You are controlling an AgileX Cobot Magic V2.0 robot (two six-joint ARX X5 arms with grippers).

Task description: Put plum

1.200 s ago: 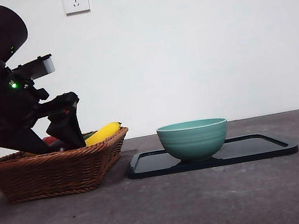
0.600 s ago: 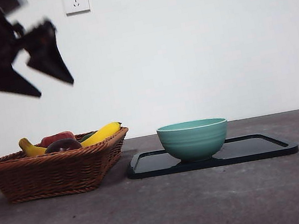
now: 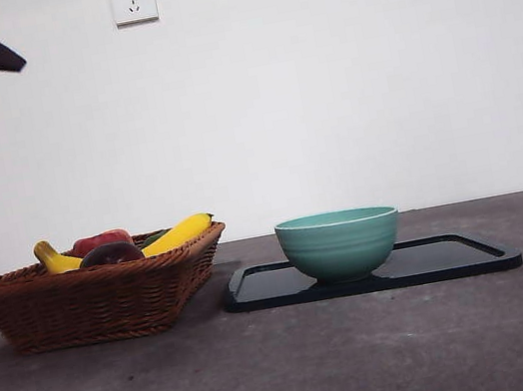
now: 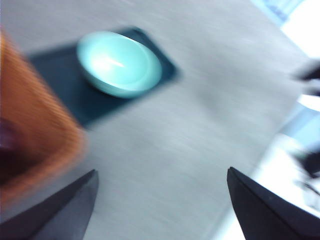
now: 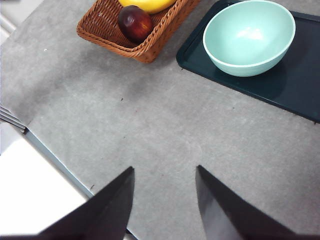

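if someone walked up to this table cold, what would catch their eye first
Probably the teal bowl, sitting empty on a black tray right of centre. Next, the wicker basket to its left, heaped with fruit: a yellow banana and the dark plum at the basket's near side. Both grippers hang high above, open and empty.
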